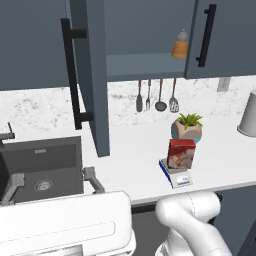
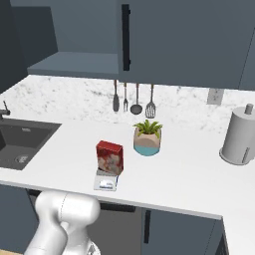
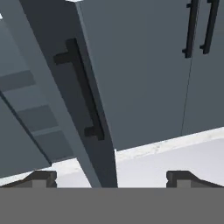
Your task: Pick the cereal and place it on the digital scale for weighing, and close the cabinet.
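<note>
Glossy white rounded arm (image 1: 192, 220), dark claw (image 3: 112, 178) tips

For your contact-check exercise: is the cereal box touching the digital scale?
Touching. In the left base view the cereal stands upright on the digital scale plate, with no gap beneath it; the right base view agrees.

We see white countertop (image 2: 189, 174) with marbled backsplash — carrying few items. Digital scale (image 2: 106, 182) lies flat near front edge; cereal (image 2: 109, 157) stands upright on its plate. Potted plant (image 2: 147, 137) sits just behind cereal, apart from it. Paper towel roll (image 2: 239, 137) stands upright at far right. Dark sink (image 2: 22, 142) — sunk into counter at left.
</note>
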You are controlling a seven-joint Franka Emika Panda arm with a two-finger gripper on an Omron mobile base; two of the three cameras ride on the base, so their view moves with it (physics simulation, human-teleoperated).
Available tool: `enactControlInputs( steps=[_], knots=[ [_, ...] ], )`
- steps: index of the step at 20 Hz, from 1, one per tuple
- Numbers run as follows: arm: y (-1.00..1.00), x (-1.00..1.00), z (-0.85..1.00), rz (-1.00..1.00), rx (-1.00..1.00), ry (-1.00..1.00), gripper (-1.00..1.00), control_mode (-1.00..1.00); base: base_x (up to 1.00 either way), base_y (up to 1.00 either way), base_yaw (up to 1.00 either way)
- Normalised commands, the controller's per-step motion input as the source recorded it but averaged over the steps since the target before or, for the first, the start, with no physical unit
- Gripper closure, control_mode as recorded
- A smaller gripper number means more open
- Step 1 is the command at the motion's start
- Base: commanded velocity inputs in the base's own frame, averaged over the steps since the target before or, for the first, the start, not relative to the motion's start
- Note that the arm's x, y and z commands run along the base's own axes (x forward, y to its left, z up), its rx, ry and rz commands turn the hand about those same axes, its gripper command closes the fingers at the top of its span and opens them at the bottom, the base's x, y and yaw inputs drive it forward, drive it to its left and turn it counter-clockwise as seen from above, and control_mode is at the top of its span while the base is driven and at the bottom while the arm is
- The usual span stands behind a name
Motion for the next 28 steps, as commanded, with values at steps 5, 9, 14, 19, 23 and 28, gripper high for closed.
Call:
enactControlInputs(
  steps=[5, 9, 14, 19, 23, 28],
  knots=[
    [0.96, 0.13, 0.0, -0.08, 0.0, 0.0, -1.0, -1.0, 0.0, 0.0, 0.0],
    [0.74, 0.69, 0.0, -0.1, 0.0, 0.0, -1.0, -1.0, 0.0, 0.0, 0.0],
    [0.22, 1.0, 0.0, -0.06, 0.02, 0.03, -1.0, -1.0, 0.0, 0.0, 0.0],
    [-0.11, 0.97, 0.0, -0.04, 0.06, 0.01, -1.0, -1.0, 0.0, 0.0, 0.0],
    [-0.28, 0.77, 0.0, -0.1, 0.08, 0.0, -1.0, -1.0, 0.0, 0.0, 0.0],
    [-0.55, 0.57, 0.02, -0.08, 0.13, 0.0, -1.0, -1.0, 0.0, 0.0, 0.0]
  ],
)
